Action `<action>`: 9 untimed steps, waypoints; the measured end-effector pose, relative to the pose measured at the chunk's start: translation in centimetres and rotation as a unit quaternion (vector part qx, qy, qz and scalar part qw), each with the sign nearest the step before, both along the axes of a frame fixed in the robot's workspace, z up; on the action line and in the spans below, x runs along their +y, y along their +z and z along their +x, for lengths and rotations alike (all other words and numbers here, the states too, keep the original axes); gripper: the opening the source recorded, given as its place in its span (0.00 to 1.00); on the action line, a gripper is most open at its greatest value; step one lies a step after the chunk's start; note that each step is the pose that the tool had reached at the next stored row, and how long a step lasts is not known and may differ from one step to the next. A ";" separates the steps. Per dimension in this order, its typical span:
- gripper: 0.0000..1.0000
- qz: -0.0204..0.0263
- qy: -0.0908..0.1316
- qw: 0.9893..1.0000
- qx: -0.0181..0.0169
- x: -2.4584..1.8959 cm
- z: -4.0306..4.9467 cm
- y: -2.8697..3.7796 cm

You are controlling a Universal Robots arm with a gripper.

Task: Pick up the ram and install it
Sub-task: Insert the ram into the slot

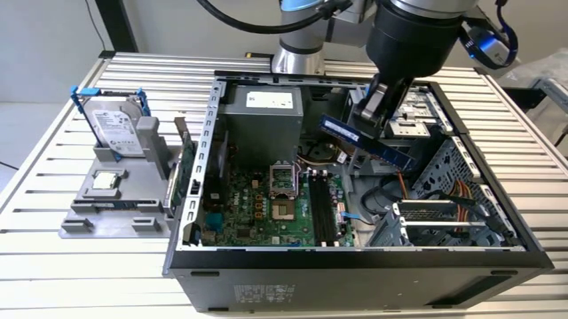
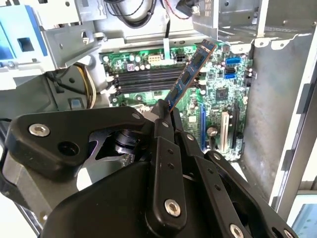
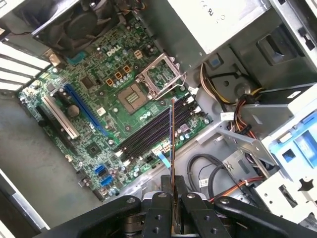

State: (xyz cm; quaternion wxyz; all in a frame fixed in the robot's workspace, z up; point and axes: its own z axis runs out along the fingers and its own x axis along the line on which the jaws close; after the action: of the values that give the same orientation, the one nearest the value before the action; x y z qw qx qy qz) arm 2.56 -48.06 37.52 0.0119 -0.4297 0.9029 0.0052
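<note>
My gripper (image 1: 374, 119) is shut on the ram (image 1: 398, 156), a thin blue-green stick that hangs tilted in the air above the open computer case, over its right half in the exterior view. In the second wrist view the ram (image 2: 190, 74) juts out from the black fingers (image 2: 159, 130) toward the motherboard (image 2: 218, 94). The first wrist view has the ram (image 3: 172, 144) edge-on above the long black memory slots (image 3: 153, 130), apart from them. In the exterior view the slots (image 1: 324, 212) lie low on the motherboard (image 1: 257, 206), nearer the camera than the ram.
Inside the case sit a grey power supply (image 1: 262, 126), an open processor socket (image 1: 282, 179) and a drive cage with orange cables (image 1: 448, 199). On the exterior view's left, a grey fixture (image 1: 111, 206) holds a hard drive (image 1: 120, 131) and a chip (image 1: 106, 179).
</note>
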 end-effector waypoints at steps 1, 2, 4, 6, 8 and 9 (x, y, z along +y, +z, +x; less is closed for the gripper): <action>0.00 0.000 -0.004 1.000 0.000 0.00 0.00 0.00; 0.00 0.000 -0.007 1.000 0.000 0.00 0.00 0.00; 0.00 0.000 -0.014 1.000 0.000 0.00 0.00 0.00; 0.00 0.000 -0.020 1.000 0.000 0.00 0.00 0.00; 0.00 0.000 -0.026 1.000 0.000 0.00 0.00 -0.01; 0.00 0.000 -0.028 1.000 0.000 0.00 0.00 0.00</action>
State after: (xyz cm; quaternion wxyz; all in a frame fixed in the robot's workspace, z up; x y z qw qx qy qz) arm 2.56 -48.06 37.52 0.0120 -0.4042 0.9146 0.0048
